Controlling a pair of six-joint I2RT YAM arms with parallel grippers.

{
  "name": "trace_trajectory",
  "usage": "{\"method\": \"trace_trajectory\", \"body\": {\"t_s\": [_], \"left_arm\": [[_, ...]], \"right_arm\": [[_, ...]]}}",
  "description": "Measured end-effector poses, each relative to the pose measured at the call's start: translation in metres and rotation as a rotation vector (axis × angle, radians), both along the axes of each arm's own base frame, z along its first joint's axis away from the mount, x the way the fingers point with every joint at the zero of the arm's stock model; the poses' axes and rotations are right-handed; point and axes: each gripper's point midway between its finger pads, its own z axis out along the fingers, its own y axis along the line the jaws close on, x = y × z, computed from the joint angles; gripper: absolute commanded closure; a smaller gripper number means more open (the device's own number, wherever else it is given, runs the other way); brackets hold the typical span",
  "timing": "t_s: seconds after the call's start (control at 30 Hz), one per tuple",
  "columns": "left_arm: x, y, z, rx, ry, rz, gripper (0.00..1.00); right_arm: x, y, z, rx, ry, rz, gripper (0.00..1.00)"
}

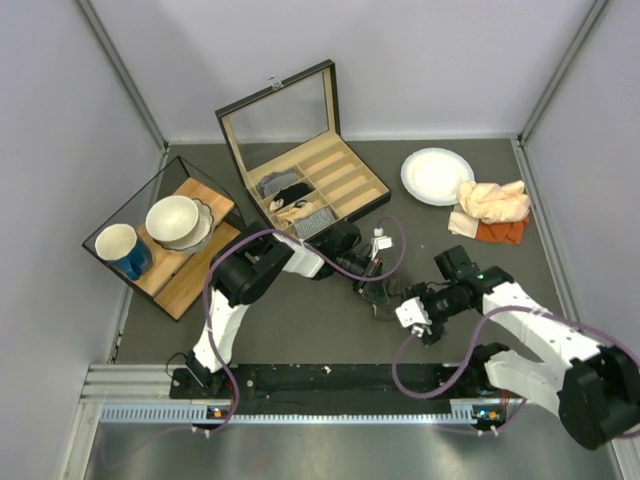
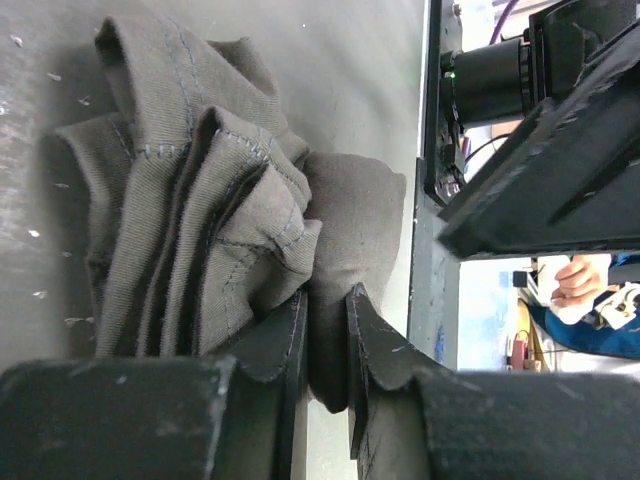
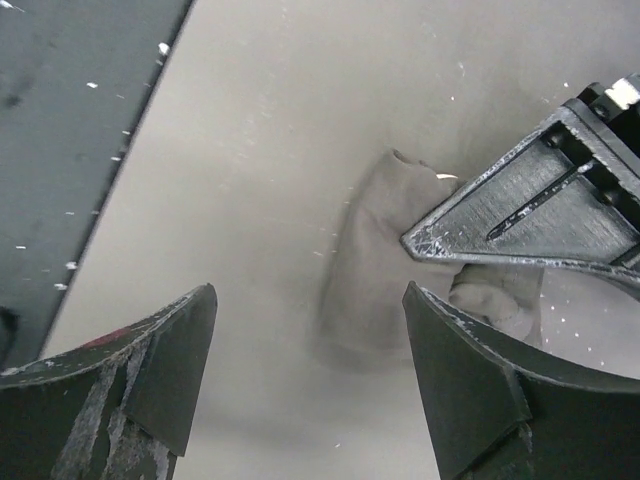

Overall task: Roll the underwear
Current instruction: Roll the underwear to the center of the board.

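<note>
Right pincer (image 3: 310, 295) is released, jaws wide, over the tabletop (image 3: 250, 150) with nothing in it. Just past it the underwear (image 2: 200, 200) sits bunched in folds on the tabletop, mid-table between the two arms. Left pincer (image 2: 325, 335) is clenched on a fold at the edge of the bundle, fingers (image 2: 270, 345) pinching cloth. Farther back: open wooden box (image 1: 345, 180) holding small cloth rolls (image 1: 283, 185), white plate (image 1: 437, 176), peach cloth (image 1: 495, 200) lying on an orange cloth (image 1: 500, 233), all well apart from the underwear.
</note>
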Motion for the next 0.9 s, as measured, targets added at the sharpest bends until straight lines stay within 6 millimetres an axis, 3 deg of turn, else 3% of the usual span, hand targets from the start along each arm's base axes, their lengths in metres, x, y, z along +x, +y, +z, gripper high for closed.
{"method": "trace_trajectory", "body": {"t_s": [0.07,0.23,0.3,0.47,0.6,0.7,0.8,0.9], "left_arm": [[0.000,0.000,0.000,0.006,0.011,0.006,0.92],[0.001,0.000,0.000,0.017,0.031,0.023,0.75],[0.003,0.002,0.000,0.016,0.034,0.049,0.69],[0.013,0.017,0.009,0.013,-0.020,0.169,0.56],[0.025,0.047,0.029,0.000,-0.133,0.294,0.55],[0.030,0.067,0.059,-0.055,-0.306,0.369,0.53],[0.020,0.080,0.090,-0.154,-0.522,0.377,0.50],[-0.003,0.083,0.101,-0.221,-0.720,0.319,0.47]], "right_arm": [[0.010,0.005,-0.011,-0.032,-0.018,0.016,0.30],[0.027,0.014,-0.038,-0.123,-0.055,0.033,0.53],[0.035,0.018,-0.039,-0.136,-0.071,0.022,0.63],[0.053,0.029,-0.037,-0.128,-0.096,-0.026,0.79],[0.054,0.027,-0.035,-0.128,-0.043,-0.080,0.85],[0.057,0.025,-0.030,-0.129,0.065,-0.134,0.87],[0.064,0.019,-0.025,-0.147,0.220,-0.200,0.88],[0.070,0.018,-0.020,-0.158,0.420,-0.252,0.89]]}}
